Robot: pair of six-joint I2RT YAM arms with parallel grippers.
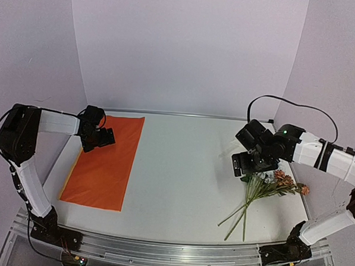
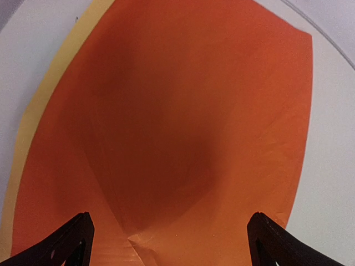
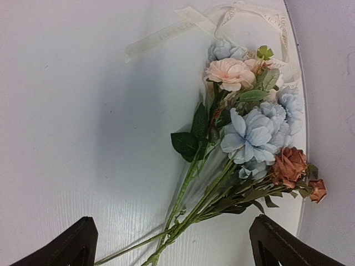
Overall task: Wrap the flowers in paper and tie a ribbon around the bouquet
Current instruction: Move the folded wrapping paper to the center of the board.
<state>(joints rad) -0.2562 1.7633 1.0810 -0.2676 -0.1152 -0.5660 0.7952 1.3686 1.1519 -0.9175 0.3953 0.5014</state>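
Landmark for all positions: the paper (image 1: 104, 162).

- Paper: lies flat on the white bench (image 1: 181, 169), orange face up, long side running away from the arm bases. In the left wrist view a thin yellow strip (image 2: 33, 111) shows along one edge. A small crease sits in the sheet between the fingers.
- Left tool (image 1: 100, 136): over the far end of the paper, near its left edge. Jaws wide apart and nothing between them; only the sheet, the bench around it and the tool's shadow show in its wrist view (image 2: 172, 238). Cannot tell if the fingertips touch the sheet.
- Flowers (image 1: 270, 188): well to the right of the paper, lying on their sides on the bench, stems pointing toward the arm bases. Pale-blue, peach and rust-pink blooms (image 3: 249, 133).
- Ribbon (image 3: 166, 36): cream, printed lettering, loose beside the blooms and looping round them, also well right of the paper.
- Right tool (image 1: 247, 163): right of the paper, above the flowers, jaws fully apart, holding nothing (image 3: 172, 244).
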